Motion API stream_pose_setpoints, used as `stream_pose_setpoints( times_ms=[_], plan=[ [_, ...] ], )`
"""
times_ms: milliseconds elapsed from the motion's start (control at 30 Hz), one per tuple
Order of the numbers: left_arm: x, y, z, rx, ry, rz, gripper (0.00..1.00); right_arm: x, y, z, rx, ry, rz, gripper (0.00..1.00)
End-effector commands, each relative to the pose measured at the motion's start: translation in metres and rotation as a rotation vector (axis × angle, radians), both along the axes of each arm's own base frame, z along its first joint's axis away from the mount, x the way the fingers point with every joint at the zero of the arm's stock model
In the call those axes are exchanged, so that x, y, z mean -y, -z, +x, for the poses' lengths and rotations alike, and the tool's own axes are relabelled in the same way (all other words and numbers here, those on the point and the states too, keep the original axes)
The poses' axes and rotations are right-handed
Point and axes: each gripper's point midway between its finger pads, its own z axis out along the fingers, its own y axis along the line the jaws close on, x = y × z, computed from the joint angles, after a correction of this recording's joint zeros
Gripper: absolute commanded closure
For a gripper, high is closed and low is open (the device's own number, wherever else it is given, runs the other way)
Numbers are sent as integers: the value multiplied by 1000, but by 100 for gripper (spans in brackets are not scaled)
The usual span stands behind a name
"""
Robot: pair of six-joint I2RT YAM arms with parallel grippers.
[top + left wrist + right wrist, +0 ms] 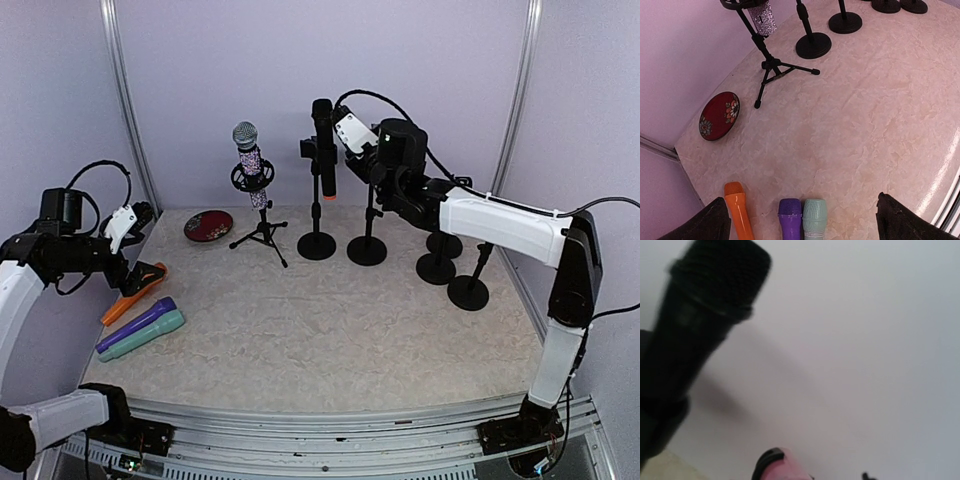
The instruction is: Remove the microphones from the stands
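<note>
A black microphone stands upright in a clip on a round-based stand at the back middle. It fills the left of the right wrist view, blurred. My right gripper is closed on a pink thing just right of this microphone, level with its body; the microphone is beside the fingers, not between them. A glittery microphone with a silver head sits in a tripod stand. My left gripper is open and empty at the left edge, its fingertips above three loose microphones.
Orange, purple and teal microphones lie side by side at the left. A red floral dish lies near the back left corner. Several empty round-based stands stand at the back right, under my right arm.
</note>
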Motion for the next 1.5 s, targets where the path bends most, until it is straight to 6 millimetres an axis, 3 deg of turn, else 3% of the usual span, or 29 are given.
stream_pose_setpoints(
  times_ms=[0, 167, 400, 567, 733, 1033, 1467],
  plan=[
    [13, -17, -2, 25, 33, -24, 1, 2, -72, -55, 101, -85, 158, 100],
    [31, -16, -7, 24, 101, -46, 1, -9, -70, -97, 76, -143, 217, 100],
    [58, -39, 2, 32, 109, -196, 1, -40, -68, -152, 59, -274, 304, 100],
    [81, -54, 9, -1, 125, -316, 2, -79, -72, -193, 75, -423, 322, 100],
    [110, -64, 19, -41, 142, -452, 15, -125, -77, -229, 112, -552, 309, 100],
    [150, -64, 30, -89, 219, -507, 21, -176, -82, -255, 162, -648, 300, 100],
    [152, -34, 37, -80, 217, -456, 43, -199, -72, -268, 154, -706, 287, 100]
  ],
)
